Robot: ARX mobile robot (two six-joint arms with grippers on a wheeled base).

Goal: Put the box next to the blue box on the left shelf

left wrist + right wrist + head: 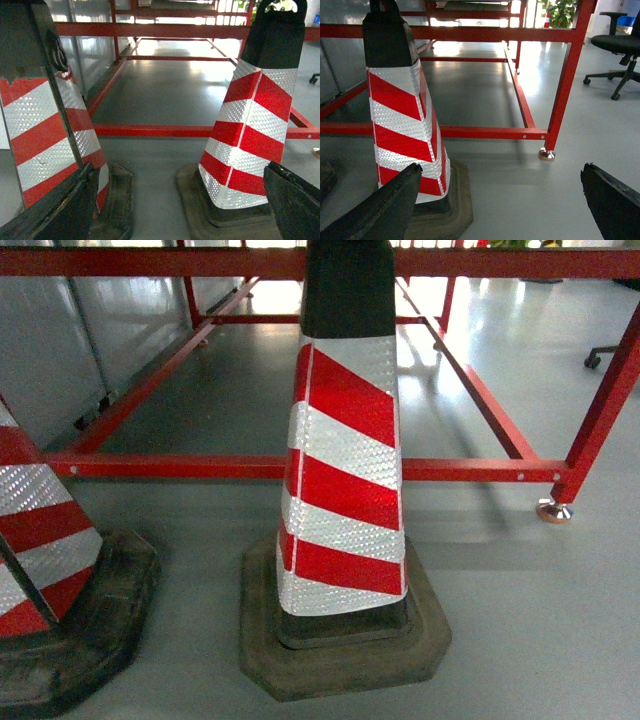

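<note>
The box and the blue box are out of view in all three views. Both grippers hang low over a grey floor and neither holds anything. My left gripper (179,172) is open, with a red-and-white traffic cone (255,130) just inside its right finger and another cone (45,125) by its left finger. My right gripper (501,170) is open too, with bare floor between the fingers and a cone (402,110) by its left finger. Neither gripper shows in the head view. Only the bottom of a red metal rack frame (470,469) is visible; I cannot tell whether it is the left shelf.
One cone (345,470) stands close in front of the head camera, another (40,530) at the left edge. The red frame's bottom rail (150,131) (485,132) runs behind them, with a levelling foot (553,510). Grey panels (50,350) line the left. An office chair (620,45) stands at the right.
</note>
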